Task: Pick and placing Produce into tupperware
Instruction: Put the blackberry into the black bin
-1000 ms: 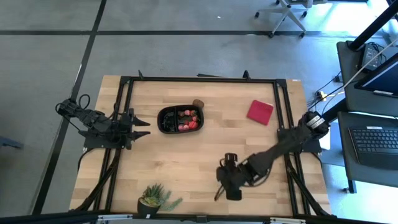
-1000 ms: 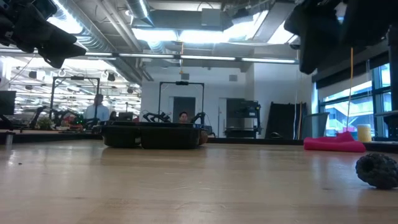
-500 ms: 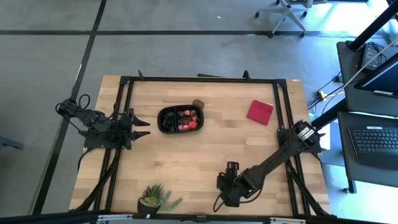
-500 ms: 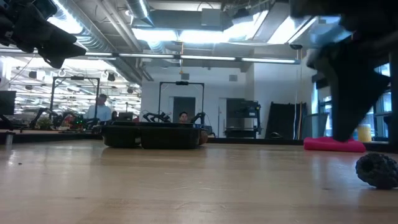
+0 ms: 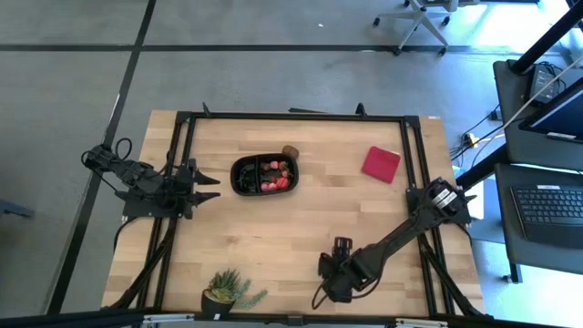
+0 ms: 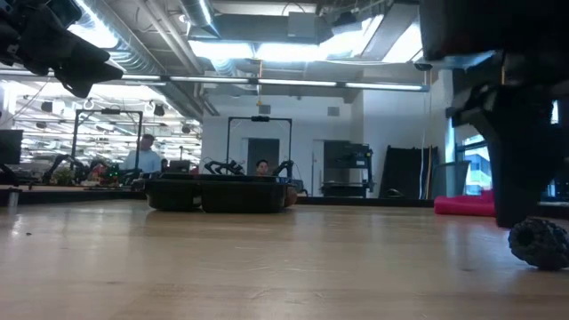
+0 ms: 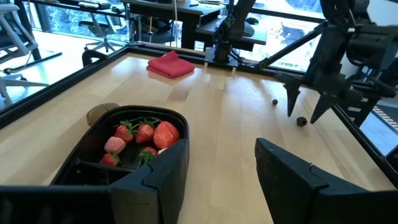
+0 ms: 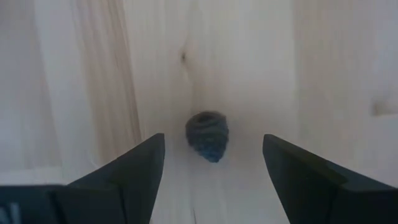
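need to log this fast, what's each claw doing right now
left claw: open, empty, beside the tray.
right claw: open, empty, fingers either side of a dark berry on the table.

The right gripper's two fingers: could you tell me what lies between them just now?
In the right wrist view, a dark berry lies on the bare wooden table between the open right gripper's fingers, untouched.

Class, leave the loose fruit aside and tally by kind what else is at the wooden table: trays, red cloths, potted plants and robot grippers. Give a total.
Black oblong plastic tray: 1
Flat red square cloth: 1
Green spiky potted plant: 1
Dark two-finger grippers: 2 (left gripper, right gripper)
Total: 5
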Tool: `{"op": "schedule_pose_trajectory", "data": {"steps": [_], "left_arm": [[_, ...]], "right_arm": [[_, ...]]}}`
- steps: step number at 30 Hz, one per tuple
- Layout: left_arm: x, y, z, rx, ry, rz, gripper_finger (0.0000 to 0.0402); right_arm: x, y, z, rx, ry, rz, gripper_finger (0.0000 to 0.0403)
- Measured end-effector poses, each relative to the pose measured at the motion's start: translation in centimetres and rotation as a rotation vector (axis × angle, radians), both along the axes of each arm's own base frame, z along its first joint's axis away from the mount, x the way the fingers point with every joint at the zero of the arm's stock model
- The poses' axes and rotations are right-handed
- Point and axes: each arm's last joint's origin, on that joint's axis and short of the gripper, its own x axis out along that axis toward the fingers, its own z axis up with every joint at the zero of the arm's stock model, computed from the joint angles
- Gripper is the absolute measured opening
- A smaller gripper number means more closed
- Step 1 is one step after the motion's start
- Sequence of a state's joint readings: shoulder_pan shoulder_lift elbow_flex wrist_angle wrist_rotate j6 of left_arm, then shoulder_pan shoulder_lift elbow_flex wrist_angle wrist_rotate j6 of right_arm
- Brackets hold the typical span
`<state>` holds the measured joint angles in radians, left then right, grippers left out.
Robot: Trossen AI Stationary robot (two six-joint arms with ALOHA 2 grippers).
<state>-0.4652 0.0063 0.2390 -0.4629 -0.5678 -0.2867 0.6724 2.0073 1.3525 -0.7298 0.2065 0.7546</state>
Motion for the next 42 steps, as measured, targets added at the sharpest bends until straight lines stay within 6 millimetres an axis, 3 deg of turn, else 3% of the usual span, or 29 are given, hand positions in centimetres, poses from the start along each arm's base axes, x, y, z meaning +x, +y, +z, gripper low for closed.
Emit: {"op": "schedule_pose_trajectory", "data": {"steps": [4,25,42], "left_arm": [[0.0,0.0,0.0,0.0,0.0,0.0,0.0179],[0.0,0.0,0.0,0.0,0.0,0.0,0.0179],[0.0,0.0,0.0,0.001,0.0,0.0,0.0179]], "right_arm": [[0.17,0.05,-0.95,0.014,0.035,0.003,0.0272],[0.78,-0.56,-0.99,0.02,0.04,0.035,0.0269],[0.9,-0.57,-1.03,0.012,0.025,0.033,0.0145]]}}
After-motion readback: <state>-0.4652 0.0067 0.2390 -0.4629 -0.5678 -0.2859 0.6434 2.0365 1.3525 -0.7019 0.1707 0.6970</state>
